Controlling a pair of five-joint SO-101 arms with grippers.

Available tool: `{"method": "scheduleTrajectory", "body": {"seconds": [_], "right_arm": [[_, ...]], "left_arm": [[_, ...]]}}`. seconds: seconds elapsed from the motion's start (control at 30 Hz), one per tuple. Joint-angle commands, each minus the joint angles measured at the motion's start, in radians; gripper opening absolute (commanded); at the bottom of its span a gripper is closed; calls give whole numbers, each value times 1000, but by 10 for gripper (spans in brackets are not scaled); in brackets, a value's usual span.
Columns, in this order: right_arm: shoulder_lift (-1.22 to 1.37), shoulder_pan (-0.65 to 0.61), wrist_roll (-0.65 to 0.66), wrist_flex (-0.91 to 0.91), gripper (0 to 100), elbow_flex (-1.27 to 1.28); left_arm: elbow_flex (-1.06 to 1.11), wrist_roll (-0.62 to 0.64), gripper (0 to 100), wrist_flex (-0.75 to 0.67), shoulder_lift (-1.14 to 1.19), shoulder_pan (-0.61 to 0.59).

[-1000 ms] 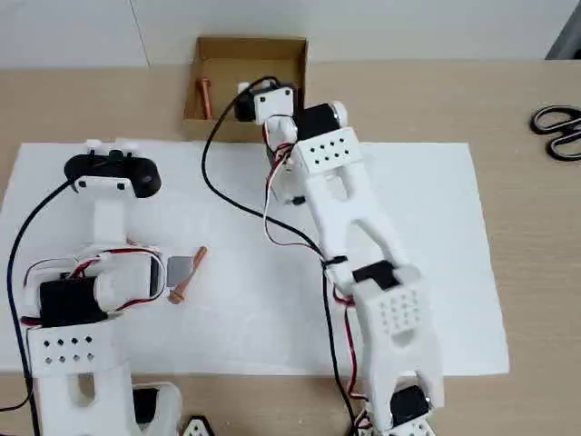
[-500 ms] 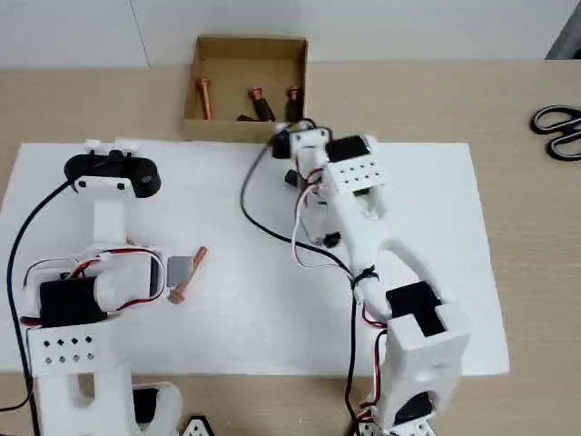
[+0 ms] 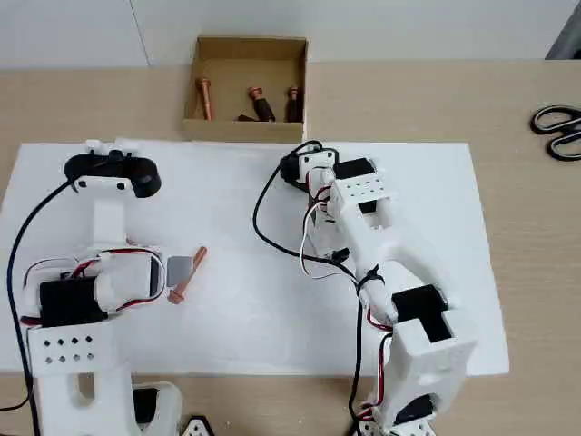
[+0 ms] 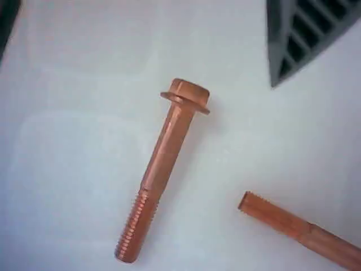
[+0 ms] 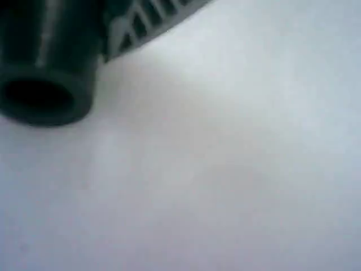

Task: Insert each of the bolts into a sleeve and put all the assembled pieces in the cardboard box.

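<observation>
- Two loose bolts lie on the white sheet [image 3: 236, 227] under my left arm [image 3: 100, 272]. One bolt [image 4: 161, 175] shows whole, flanged head to threaded tip. The second bolt [image 4: 299, 231] lies just beside it, not touching, with its threaded end toward the first and the rest cut off by the view's edge.
- My left jaws stand apart and hold nothing. One grey ribbed finger [image 4: 304, 34] hangs over the sheet off to the side of the whole bolt's head, clear of it.
- A black sleeve [image 5: 42, 84] shows close to my right wrist camera, its open end turned toward the lens, with the white sheet behind it.
- I cannot tell whether my right jaws are apart or together, nor whether the sleeve is clamped or lies loose.
- The cardboard box [image 3: 250, 47] sits on the table [image 3: 508, 100] at the far edge of the sheet. In it lie a copper bolt [image 3: 204, 97] near one side wall and two assembled pieces side by side, one [image 3: 258, 102] in the middle and the other [image 3: 293, 102] against the opposite wall, each a bolt with a dark sleeve on its shank.
- My right arm [image 3: 381, 245] stretches over the sheet, its front end near the box but short of it.
- Scissors [image 3: 556, 132] lie on the bare table, well apart from everything else.
</observation>
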Motion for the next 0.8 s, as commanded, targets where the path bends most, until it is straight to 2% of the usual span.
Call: {"method": "scheduleTrajectory", "body": {"seconds": [0.0, 0.43, 0.77], "right_arm": [[-58, 4, 14, -1, 118, 0], [-59, 5, 15, 101, 121, -97], [-48, 4, 15, 74, 122, -110]], "left_arm": [[-7, -2, 291, 0, -8, -5], [-7, -2, 291, 2, -8, -5], [-7, -2, 291, 2, -8, -5]]}}
